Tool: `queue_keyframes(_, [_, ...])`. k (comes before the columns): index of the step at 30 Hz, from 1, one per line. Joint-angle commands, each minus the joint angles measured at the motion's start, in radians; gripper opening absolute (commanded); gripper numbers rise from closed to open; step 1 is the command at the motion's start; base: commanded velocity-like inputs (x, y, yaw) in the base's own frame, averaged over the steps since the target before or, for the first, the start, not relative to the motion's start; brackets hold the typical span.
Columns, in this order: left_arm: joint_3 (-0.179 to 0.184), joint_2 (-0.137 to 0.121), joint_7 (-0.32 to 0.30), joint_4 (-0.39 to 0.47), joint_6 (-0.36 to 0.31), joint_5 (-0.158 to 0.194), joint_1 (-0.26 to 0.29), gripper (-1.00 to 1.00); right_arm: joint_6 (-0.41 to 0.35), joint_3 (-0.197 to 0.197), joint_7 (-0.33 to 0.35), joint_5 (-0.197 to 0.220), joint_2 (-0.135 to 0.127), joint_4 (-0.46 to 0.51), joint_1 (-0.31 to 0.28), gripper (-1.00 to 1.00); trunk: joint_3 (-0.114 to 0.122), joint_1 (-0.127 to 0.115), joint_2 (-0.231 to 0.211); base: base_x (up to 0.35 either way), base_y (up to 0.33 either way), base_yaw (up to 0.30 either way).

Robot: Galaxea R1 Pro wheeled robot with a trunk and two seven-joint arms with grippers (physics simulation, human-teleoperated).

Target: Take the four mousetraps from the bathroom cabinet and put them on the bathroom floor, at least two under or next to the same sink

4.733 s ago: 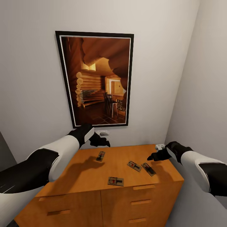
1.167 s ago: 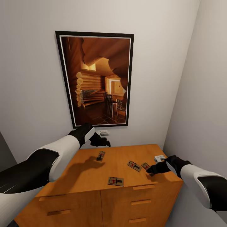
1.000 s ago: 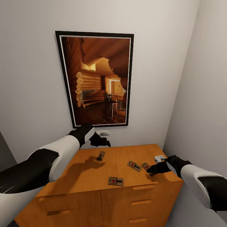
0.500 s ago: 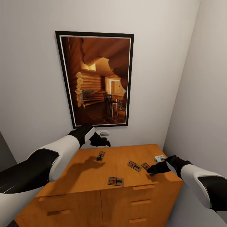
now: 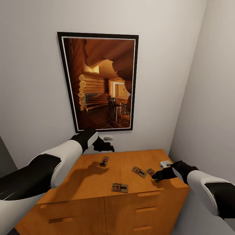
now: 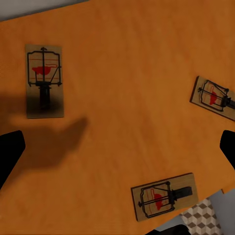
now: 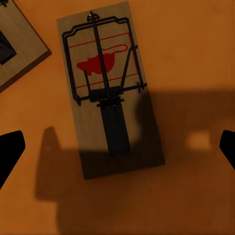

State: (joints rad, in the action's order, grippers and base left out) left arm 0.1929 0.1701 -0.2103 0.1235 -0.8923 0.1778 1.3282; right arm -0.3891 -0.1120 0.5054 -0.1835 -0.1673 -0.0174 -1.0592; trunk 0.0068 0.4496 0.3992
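Note:
Four mousetraps lie on the flat top of the orange-brown cabinet (image 5: 94,182). One mousetrap (image 5: 104,161) is at the back left, one (image 5: 119,187) is near the front edge, one (image 5: 139,171) is right of centre. The rightmost mousetrap (image 5: 150,172) sits partly under my right gripper (image 5: 157,178). That trap (image 7: 108,93) lies between the open right gripper's (image 7: 117,151) black fingertips (image 7: 10,152), a little above it. My left gripper (image 5: 105,147) hovers open over the cabinet's back left, looking down on three mousetraps (image 6: 44,81) (image 6: 214,97) (image 6: 164,196).
A large framed picture (image 5: 99,81) hangs on the wall behind the cabinet, with a small white wall plate (image 5: 107,137) below it. A grey wall (image 5: 209,98) stands close on the right. Drawer fronts with slim handles (image 5: 148,193) face me. A patch of cube-patterned floor (image 6: 201,220) shows past the cabinet's edge.
Since 4.7 s ago my right gripper has come down and forward from the back right corner to just over the rightmost mousetrap. In the last second nothing has visibly moved.

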Motion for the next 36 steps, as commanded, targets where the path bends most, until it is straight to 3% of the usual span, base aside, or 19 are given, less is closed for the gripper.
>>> queue_keyframes(1, [0.009,-0.001,-0.001,0.001,-0.003,0.008,0.0,1.0,0.001,-0.008,0.005,-0.001,0.0,-0.001,-0.001,1.0,-0.001,0.0,0.001,0.0,0.0,0.0])
queue_keyframes(36, [0.009,0.0,-0.002,0.001,-0.005,0.006,0.0,1.0,-0.02,-0.009,0.017,-0.002,-0.005,0.002,-0.001,1.0,-0.001,0.0,0.001,0.0,0.0,0.0])
